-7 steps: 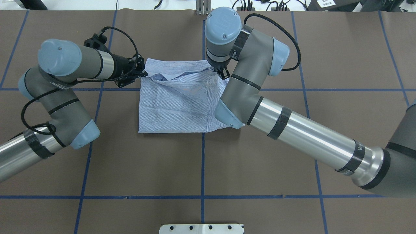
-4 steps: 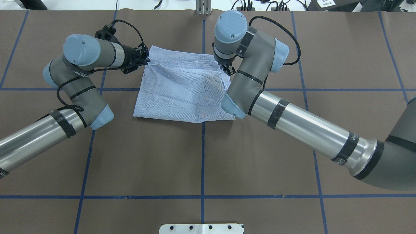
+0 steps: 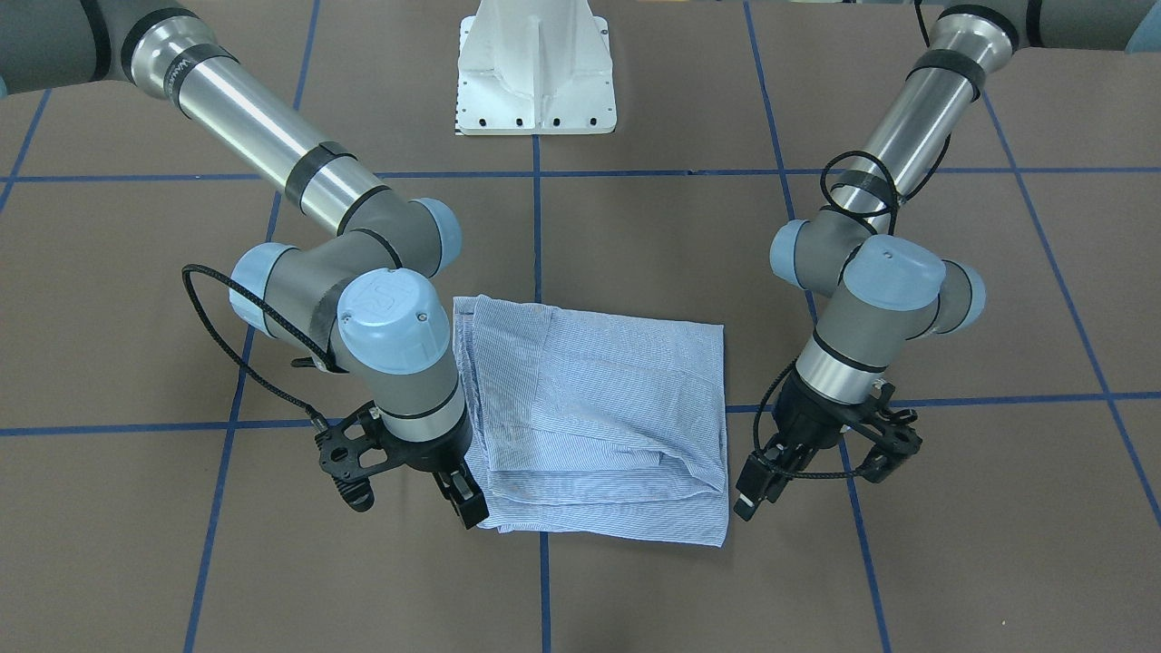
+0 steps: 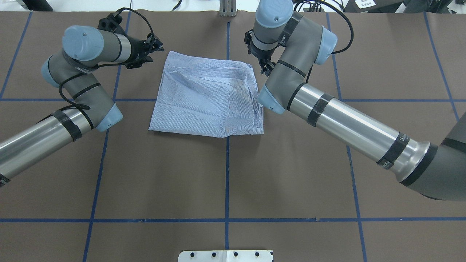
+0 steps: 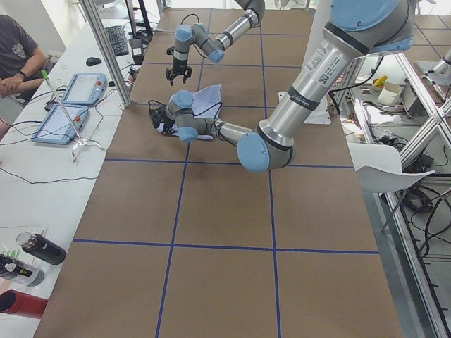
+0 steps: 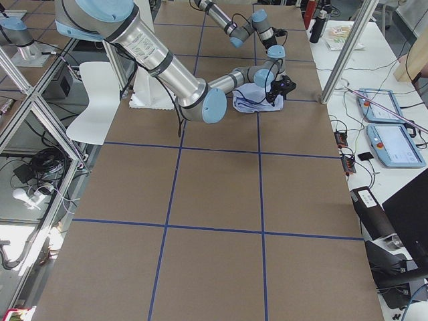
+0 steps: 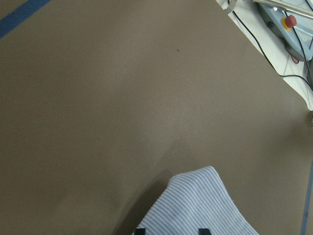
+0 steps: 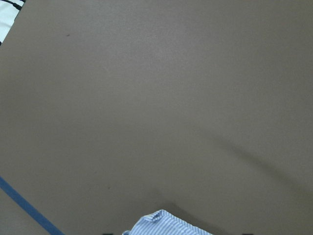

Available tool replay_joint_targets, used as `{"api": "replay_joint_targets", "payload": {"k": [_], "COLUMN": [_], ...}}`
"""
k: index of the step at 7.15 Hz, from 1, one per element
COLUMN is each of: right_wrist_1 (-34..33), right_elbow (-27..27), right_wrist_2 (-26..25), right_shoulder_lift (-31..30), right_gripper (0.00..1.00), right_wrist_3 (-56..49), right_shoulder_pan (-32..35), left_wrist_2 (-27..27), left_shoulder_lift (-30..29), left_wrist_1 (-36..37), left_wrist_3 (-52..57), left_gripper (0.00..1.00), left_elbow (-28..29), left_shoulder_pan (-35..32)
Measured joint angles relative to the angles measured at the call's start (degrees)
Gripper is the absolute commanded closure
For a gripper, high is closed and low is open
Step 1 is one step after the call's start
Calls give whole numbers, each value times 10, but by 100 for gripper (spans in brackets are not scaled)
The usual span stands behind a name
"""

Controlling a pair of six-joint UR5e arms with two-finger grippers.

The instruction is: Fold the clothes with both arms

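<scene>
The light blue and white striped shirt [image 4: 207, 98] lies folded into a rough rectangle on the brown table cover; it also shows in the front view [image 3: 599, 417]. My left gripper [image 4: 157, 49] hovers just outside the shirt's far left corner, open and empty; it is on the right in the front view [image 3: 757, 490]. My right gripper [image 4: 267, 68] hovers just outside the far right corner, open and empty [image 3: 464, 499]. Each wrist view shows a shirt corner [image 7: 195, 205] [image 8: 161, 223] at its bottom edge, lying free of the fingers.
The white base pedestal [image 3: 535, 68] stands at the robot's side of the table. Blue tape lines [image 4: 227, 174] grid the cover. A bench beyond the table's far side holds tablets [image 5: 70, 105] and bottles [image 5: 39, 250], with a seated person [image 5: 17, 53] beside it.
Both grippers held the shirt's far corners, carried them toward the table's far side and laid them down. They have let go and drawn outward, away from the shirt.
</scene>
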Motion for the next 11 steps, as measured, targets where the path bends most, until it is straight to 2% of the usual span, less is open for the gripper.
{"api": "replay_joint_targets", "payload": {"k": [2,4,7,8,10,11], "right_wrist_1": [-7,-43,-85,-88,-93,-106], "right_elbow": [18,83,180,203,255,287], "right_wrist_2": [14,30,109,135,161,171], "right_shoulder_lift": [-24,-91,-210,-253,-351,-399], "right_gripper": [0,0,0,0,0,0], "right_wrist_3": [-83,-224,-453,-537,-704,-780], "right_shoulder_pan": [24,55,147,185,250,280], "left_wrist_2": [-85,-148,-203,-219,-252,-269], "left_shoulder_lift": [31,85,170,199,249,264], "left_wrist_1": [4,5,5,6,24,51], "left_wrist_3": [90,210,425,506,665,739], "left_gripper": [38,38,38,34,34,20], "left_elbow": [-44,-95,-143,-148,-150,-150], "left_shoulder_pan": [-38,-69,-136,-166,-236,-272]}}
